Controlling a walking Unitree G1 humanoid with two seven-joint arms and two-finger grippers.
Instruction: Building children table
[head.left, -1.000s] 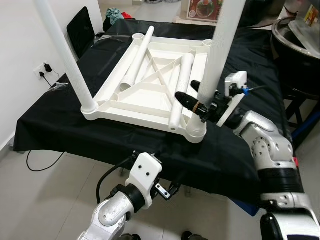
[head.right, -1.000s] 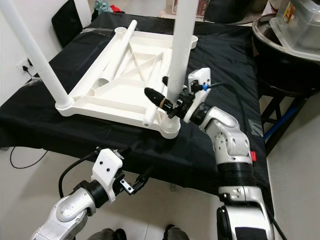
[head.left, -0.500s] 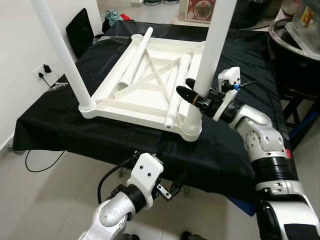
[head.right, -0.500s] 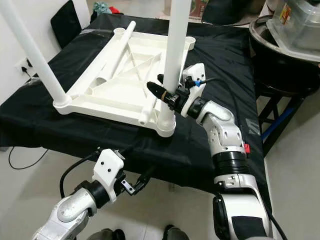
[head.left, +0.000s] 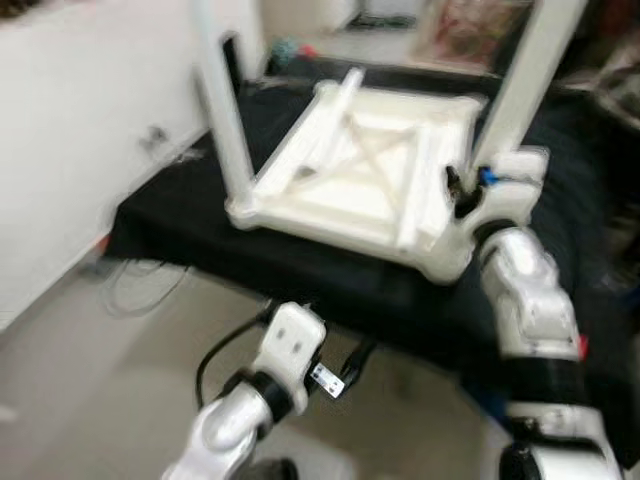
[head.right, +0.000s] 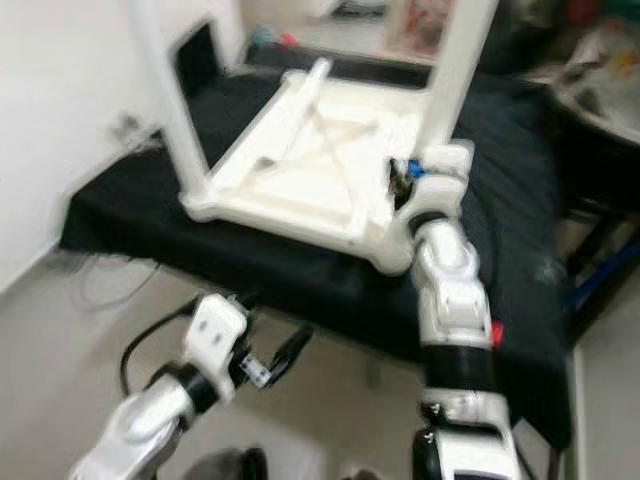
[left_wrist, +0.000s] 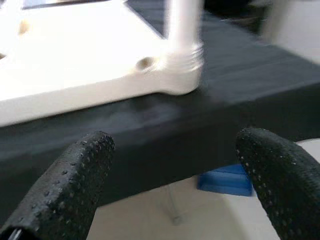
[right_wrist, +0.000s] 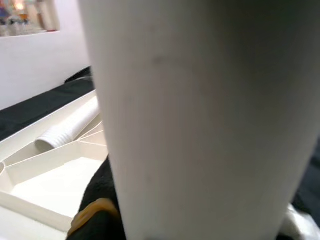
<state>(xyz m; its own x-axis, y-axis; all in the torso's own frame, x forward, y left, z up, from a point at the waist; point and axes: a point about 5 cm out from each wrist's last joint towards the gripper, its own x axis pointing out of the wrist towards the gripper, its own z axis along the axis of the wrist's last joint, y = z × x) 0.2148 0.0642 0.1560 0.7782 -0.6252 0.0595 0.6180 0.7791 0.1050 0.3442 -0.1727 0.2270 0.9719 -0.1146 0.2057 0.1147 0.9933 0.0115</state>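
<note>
White leg (head.right: 452, 80) upright, right hand (head.left: 455, 190) against it.

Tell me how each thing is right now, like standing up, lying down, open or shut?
Table top: upside down on the black cloth.
Near-left leg: standing upright in its corner socket.
Near-right leg: upright in its corner, right gripper at its base.
Loose legs: lying flat inside the frame.
Left gripper: fingers open, holding nothing, low before the table edge.
</note>
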